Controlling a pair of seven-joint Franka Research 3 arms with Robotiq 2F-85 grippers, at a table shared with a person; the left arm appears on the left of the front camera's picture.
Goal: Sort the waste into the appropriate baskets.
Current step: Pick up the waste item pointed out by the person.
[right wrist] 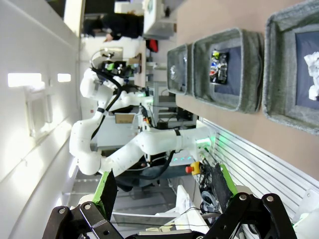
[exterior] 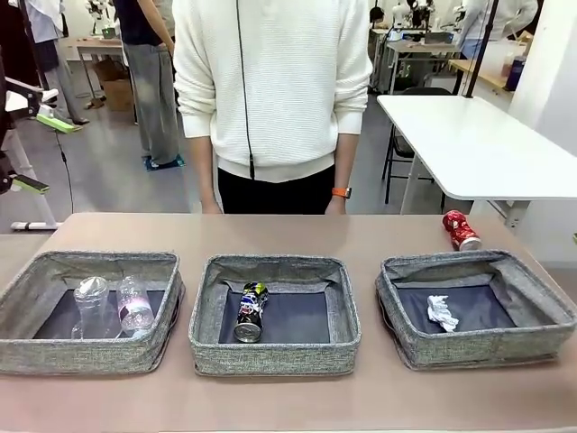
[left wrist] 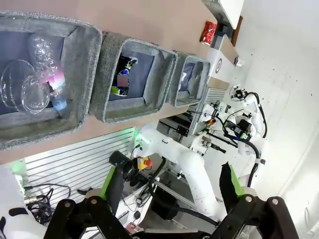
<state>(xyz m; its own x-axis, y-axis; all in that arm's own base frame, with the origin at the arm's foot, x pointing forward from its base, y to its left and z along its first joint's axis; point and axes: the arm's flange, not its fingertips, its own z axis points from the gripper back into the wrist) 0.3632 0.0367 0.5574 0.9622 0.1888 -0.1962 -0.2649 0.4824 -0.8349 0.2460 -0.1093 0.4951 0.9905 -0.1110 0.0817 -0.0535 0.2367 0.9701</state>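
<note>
Behind the brown tabletop [exterior: 361,234] stands a person in a white sweater [exterior: 270,81], hands hanging behind the far edge and partly hidden. Three grey woven baskets stand in a row near the front edge. The basket at 9 o'clock [exterior: 54,347] holds a clear plastic cup [exterior: 90,307] and a clear plastic bottle [exterior: 135,305], side by side; both are transparent, so their outlines are hard to follow. The middle basket [exterior: 270,356] holds a dark multicoloured can [exterior: 250,312] lying lengthwise. The basket at 3 o'clock [exterior: 487,347] holds a crumpled white paper wad [exterior: 443,312]. A crushed red can [exterior: 461,230] lies on the bare tabletop at about 2 o'clock, just behind that basket.

The left gripper [left wrist: 169,189] is spread wide and holds nothing; it hangs off the tabletop, over the robot's base. The right gripper [right wrist: 167,186] is also spread and empty, away from the baskets. In both wrist views the finger bases are cut off by the bottom edge.
</note>
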